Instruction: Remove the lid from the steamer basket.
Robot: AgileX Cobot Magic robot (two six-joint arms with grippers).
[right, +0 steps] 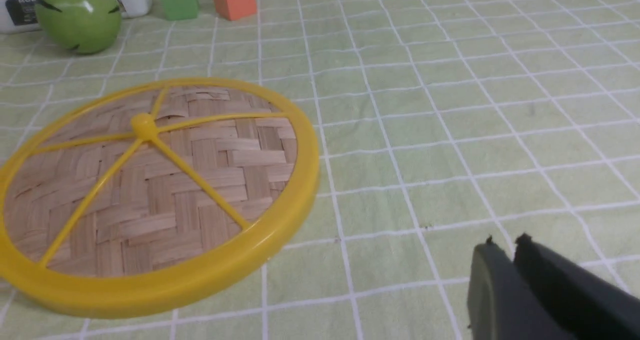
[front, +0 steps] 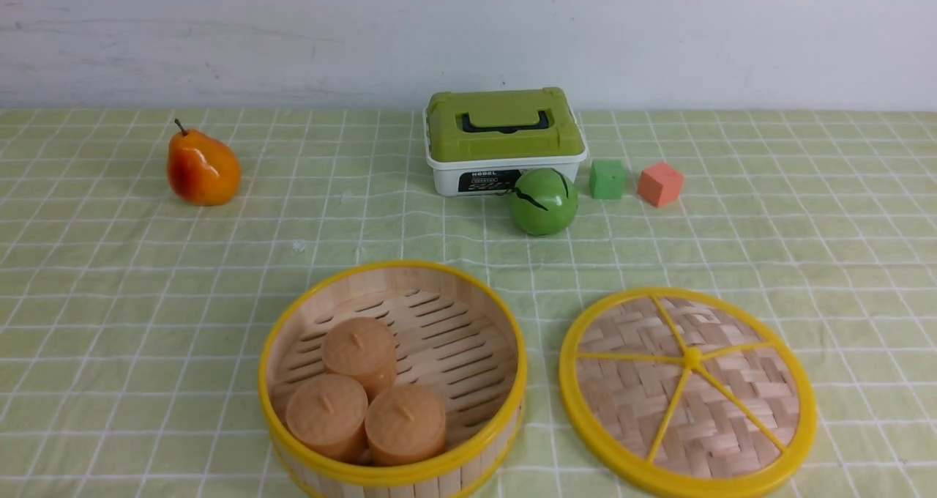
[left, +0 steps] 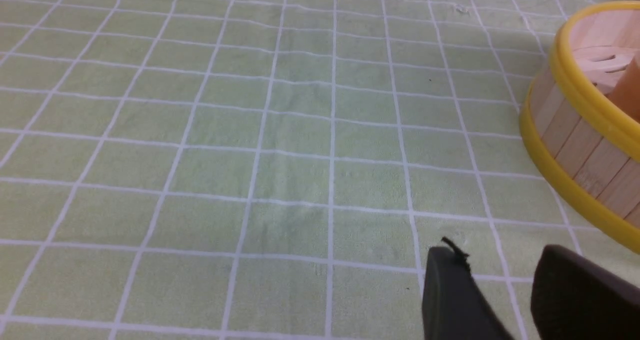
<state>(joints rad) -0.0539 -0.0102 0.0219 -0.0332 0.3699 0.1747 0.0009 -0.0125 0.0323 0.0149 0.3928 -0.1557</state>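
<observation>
The steamer basket (front: 395,266) stands uncovered near the front of the table, with three tan round buns (front: 366,395) inside. The lid (front: 637,388) lies flat on the cloth to the basket's right, apart from it. Neither gripper shows in the front view. In the left wrist view my left gripper (left: 500,255) is open and empty, over bare cloth, close to the basket's wall (left: 575,140). In the right wrist view my right gripper (right: 505,243) is shut and empty, over the cloth beside the lid (right: 150,190), not touching it.
A white box with a green lid (front: 505,143) stands at the back centre. A green ball (front: 543,201), a green cube (front: 607,179) and an orange cube (front: 660,184) are beside it. A pear (front: 203,170) lies at the back left. A wall runs behind.
</observation>
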